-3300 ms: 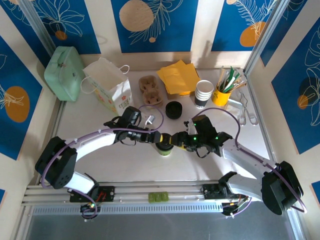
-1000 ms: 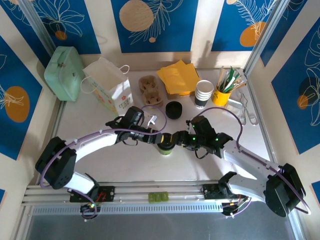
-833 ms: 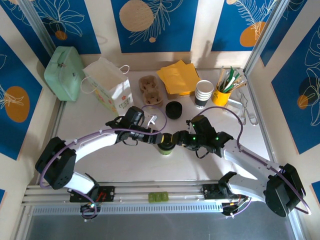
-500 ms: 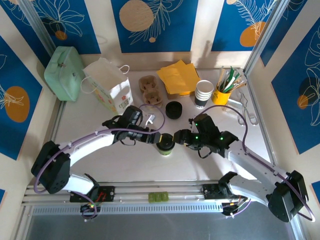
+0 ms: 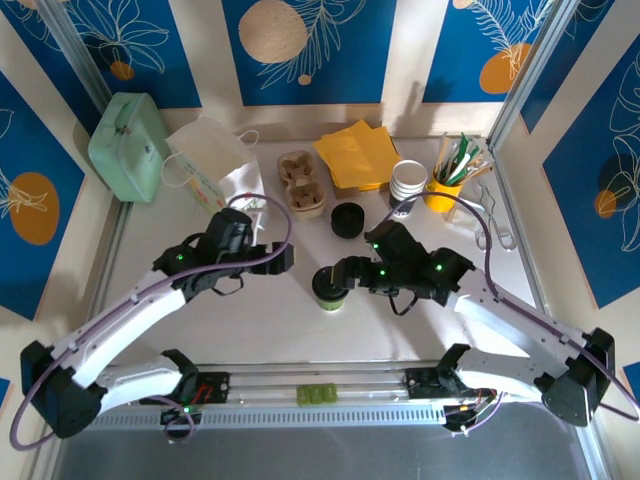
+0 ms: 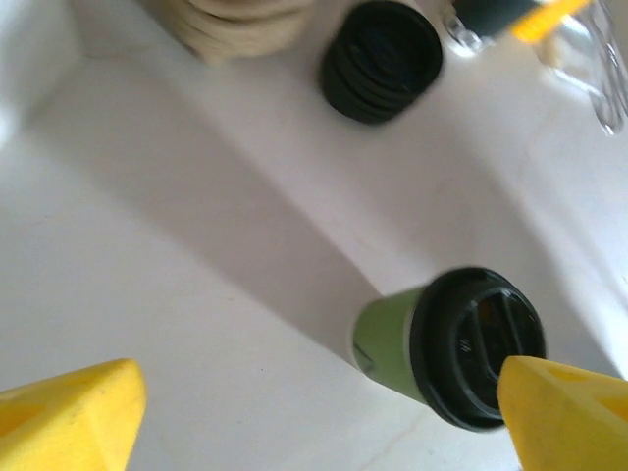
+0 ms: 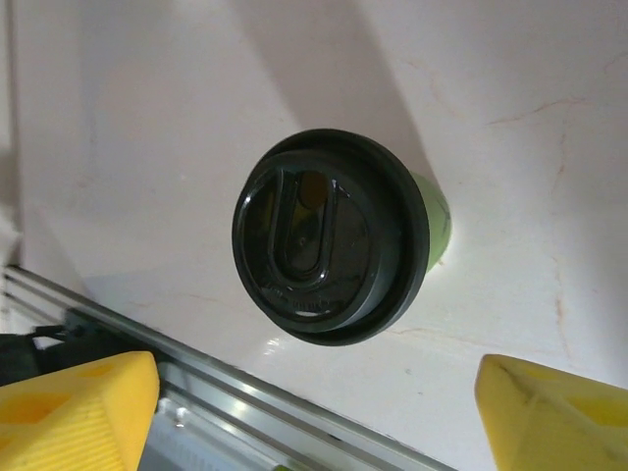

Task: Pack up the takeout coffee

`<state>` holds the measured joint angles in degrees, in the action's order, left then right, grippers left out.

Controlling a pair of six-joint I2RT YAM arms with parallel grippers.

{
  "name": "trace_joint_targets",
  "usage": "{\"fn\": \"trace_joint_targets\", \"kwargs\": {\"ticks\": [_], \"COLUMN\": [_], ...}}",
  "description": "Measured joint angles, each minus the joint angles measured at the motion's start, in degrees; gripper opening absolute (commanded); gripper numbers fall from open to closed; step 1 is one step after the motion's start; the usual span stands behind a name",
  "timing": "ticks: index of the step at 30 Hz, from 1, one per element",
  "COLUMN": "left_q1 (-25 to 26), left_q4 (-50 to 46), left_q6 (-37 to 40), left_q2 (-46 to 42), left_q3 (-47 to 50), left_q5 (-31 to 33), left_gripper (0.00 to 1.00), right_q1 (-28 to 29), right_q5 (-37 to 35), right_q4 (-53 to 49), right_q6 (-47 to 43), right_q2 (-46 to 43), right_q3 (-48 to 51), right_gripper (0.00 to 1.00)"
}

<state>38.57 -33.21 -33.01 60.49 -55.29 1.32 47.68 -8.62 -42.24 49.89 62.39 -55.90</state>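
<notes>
The takeout coffee (image 5: 328, 289), a light-green paper cup with a black lid, stands upright on the white table, free of both grippers. My left gripper (image 5: 279, 258) is open and sits back to the cup's left, apart from it. In the left wrist view the cup (image 6: 446, 345) shows near the right yellow fingertip, with the left gripper (image 6: 319, 422) wide open. My right gripper (image 5: 343, 271) hovers open just right of and above the cup. In the right wrist view the lid (image 7: 329, 250) lies ahead of the open right gripper (image 7: 314, 412), touching neither fingertip.
A white paper bag (image 5: 215, 180) and a green box (image 5: 130, 145) stand at the back left. A cardboard cup carrier (image 5: 302, 180), yellow napkins (image 5: 355, 152), a stack of black lids (image 5: 347, 218), stacked cups (image 5: 406, 185), a yellow cup of straws (image 5: 445, 185) and tongs (image 5: 495, 220) line the back.
Both grippers have opened and let go of the cup. The left arm has drawn back to the left, and the right gripper has backed slightly away; the cup stays put.
</notes>
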Motion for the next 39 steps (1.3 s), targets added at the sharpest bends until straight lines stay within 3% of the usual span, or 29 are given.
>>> {"fn": "trace_joint_targets", "kwargs": {"ticks": [2, 13, 20, 27, 31, 39], "left_q1": [-0.55, -1.66, -1.70, -1.70, -1.70, -1.73], "left_q4": [-0.92, -3.45, -4.24, -4.76, -4.74, -4.72], "left_q6": [-0.81, -1.68, -1.66, -1.68, -1.68, -1.68], "left_q2": [-3.06, -15.85, -17.27, -17.33, -17.49, -17.57], "left_q3": [0.74, 4.74, 5.38, 5.44, 5.99, 6.51], "left_q5": [3.43, 13.79, 15.85, 17.00, 17.20, 17.18], "left_gripper": [0.99, 1.00, 1.00, 0.99, 0.99, 0.99], "right_q1": [2.60, 9.92, 11.58, 11.63, 11.63, 11.63], "right_q5": [-3.50, -15.23, -18.64, -19.52, -19.69, -19.67], "right_q4": [-2.45, -10.58, -15.15, -17.07, -17.90, -18.29], "right_q6": [-0.15, -3.89, -4.35, -4.46, -4.57, -4.70], "right_q2": [2.49, 17.29, 26.16, 27.93, 29.11, 30.75], "right_q3": [-3.04, -15.85, -22.08, -22.51, -23.39, -24.39], "right_gripper": [0.99, 0.99, 0.99, 1.00, 0.93, 0.88]}}
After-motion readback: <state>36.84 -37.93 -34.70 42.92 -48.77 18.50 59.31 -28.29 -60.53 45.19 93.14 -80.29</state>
